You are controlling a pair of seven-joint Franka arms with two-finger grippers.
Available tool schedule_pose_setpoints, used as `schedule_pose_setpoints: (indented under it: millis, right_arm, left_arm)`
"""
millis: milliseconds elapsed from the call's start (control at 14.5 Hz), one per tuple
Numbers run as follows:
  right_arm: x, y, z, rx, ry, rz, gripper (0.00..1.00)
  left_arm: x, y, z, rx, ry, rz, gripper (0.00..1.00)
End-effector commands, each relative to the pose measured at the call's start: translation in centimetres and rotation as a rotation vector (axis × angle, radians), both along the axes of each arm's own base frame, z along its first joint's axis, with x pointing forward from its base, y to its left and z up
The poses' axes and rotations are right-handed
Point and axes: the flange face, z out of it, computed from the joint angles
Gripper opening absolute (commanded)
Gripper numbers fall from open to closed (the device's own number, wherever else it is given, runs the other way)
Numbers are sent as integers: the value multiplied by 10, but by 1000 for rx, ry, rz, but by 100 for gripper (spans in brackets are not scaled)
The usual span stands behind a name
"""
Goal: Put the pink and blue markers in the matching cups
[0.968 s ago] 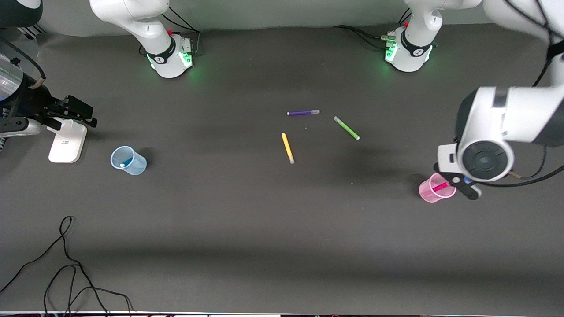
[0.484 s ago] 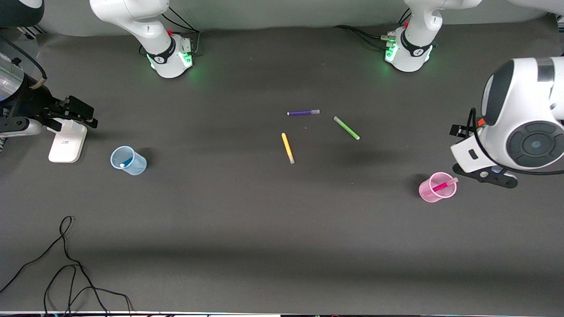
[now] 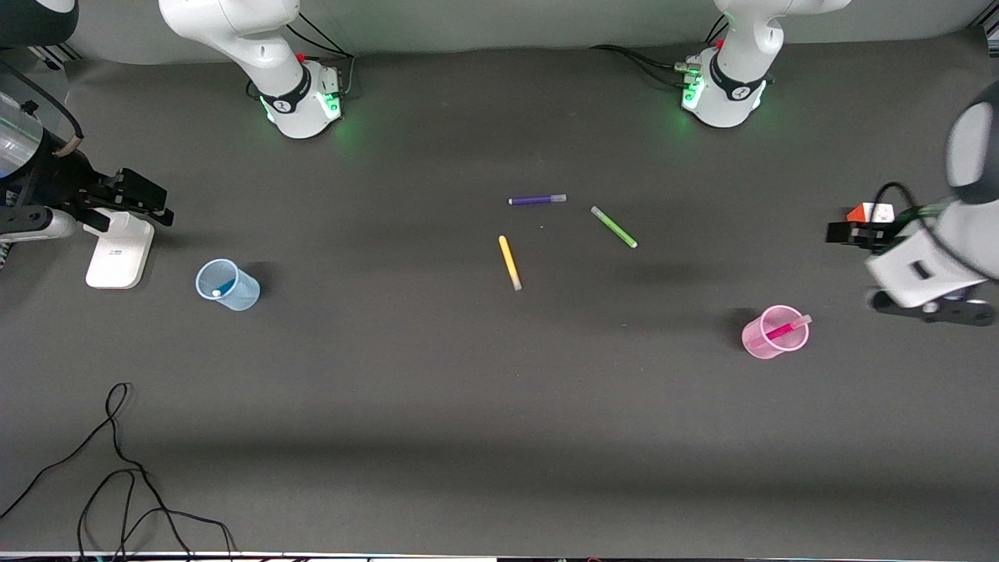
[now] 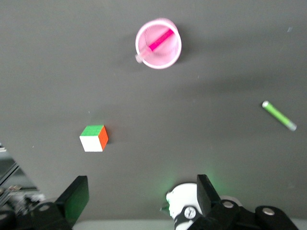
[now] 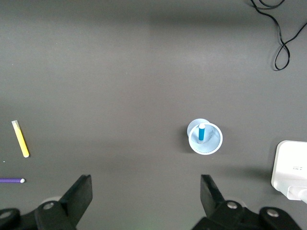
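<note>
The pink marker (image 3: pixel 780 330) leans inside the light pink cup (image 3: pixel 761 343), its pale cap on the rim; both also show in the left wrist view, marker (image 4: pixel 159 40) in cup (image 4: pixel 165 60). The blue marker (image 3: pixel 221 290) stands in the pale blue cup (image 3: pixel 238 295), also seen in the right wrist view, marker (image 5: pixel 201 132) in cup (image 5: pixel 213 146). My left gripper (image 3: pixel 933 308) is open and empty, up beside the pink cup at the left arm's end of the table. My right gripper (image 3: pixel 133 201) is open and empty, waiting at the right arm's end.
A purple marker (image 3: pixel 537 200), a green marker (image 3: pixel 613 227) and a yellow marker (image 3: pixel 510 263) lie mid-table. A colour cube (image 3: pixel 868 212) sits by the left hand. A white block (image 3: pixel 119 250) lies near the blue cup. A black cable (image 3: pixel 117 468) loops at the near edge.
My left gripper has drawn away from the pink cup toward the left arm's end of the table, leaving the pink marker in the cup. The right arm has not moved.
</note>
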Motion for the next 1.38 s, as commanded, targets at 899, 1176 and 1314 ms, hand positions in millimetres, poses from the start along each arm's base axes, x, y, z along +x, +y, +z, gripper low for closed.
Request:
schedule_pose_setpoints:
  millis: [899, 1176, 1314]
  right_arm:
    - [-6, -11, 16, -18, -68, -24, 100]
    - [-2, -9, 7, -18, -44, -16, 100]
    - [0, -8, 1, -13, -32, -17, 100]
  left_arm:
    - [-51, -7, 47, -101, -312, 84, 100]
    - [-55, -7, 43, -103, -266, 58, 100]
    - [-56, -7, 42, -108, -257, 34, 100]
